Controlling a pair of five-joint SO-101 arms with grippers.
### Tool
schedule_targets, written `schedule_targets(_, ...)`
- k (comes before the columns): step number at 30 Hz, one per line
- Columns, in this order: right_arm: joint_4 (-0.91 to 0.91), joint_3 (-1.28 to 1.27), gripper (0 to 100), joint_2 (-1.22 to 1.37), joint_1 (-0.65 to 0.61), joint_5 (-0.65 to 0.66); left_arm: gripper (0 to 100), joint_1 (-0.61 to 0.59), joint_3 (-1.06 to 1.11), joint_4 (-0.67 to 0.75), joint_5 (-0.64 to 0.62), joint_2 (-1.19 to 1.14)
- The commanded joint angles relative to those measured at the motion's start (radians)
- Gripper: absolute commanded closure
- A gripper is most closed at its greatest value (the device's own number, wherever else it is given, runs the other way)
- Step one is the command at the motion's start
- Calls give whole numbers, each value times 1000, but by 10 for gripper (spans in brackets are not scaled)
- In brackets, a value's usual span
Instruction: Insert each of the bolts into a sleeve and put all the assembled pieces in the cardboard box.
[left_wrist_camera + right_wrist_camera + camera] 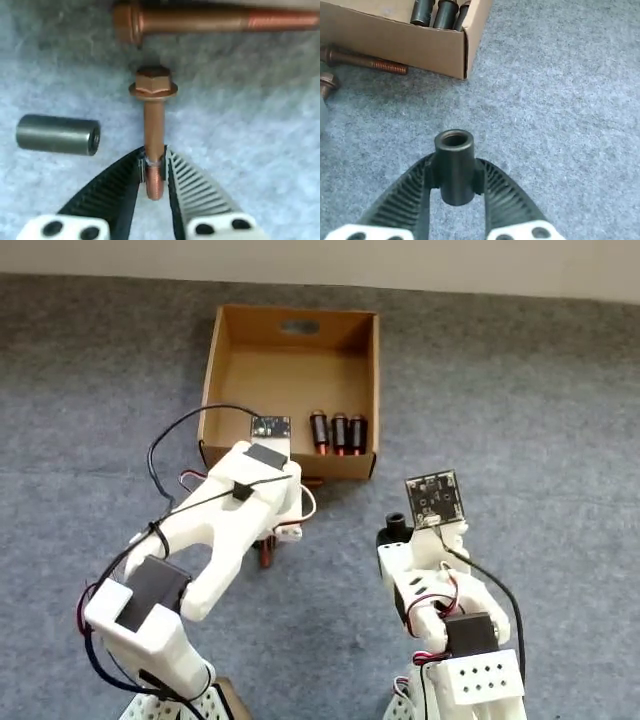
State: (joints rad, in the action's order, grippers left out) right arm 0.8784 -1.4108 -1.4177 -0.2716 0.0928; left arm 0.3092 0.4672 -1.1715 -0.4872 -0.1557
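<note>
My left gripper is shut on the threaded end of a copper bolt, whose hex head points away from the fingers. A dark sleeve lies on the carpet beside it, and a second bolt lies crosswise beyond. My right gripper is shut on another dark sleeve, its open bore facing away from the fingers. In the high view the left gripper sits just in front of the cardboard box. The right gripper is to its right with the sleeve.
Three assembled pieces lie in the box against its front wall. The loose bolt rests on the grey carpet along the box's front wall. Open carpet spreads to the right of the box and between the arms.
</note>
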Motion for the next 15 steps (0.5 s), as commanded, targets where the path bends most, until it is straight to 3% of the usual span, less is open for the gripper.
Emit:
schedule_targets(1,-15,7,993,-13,-7,0,993,-4,-1,-34,48,28)
schedule_targets(6,-15,7,993,-13,-7,0,993,93,111,-31,77,200)
schedule_targets(9,-15,7,993,-13,-7,0,993,142,234,57,77,326)
schedule_targets(12,-13,7,993,-13,-7,0,986,107,335,169,75,417)
schedule_targets(15,-13,4,993,-13,-5,0,899,65,371,201,75,437)
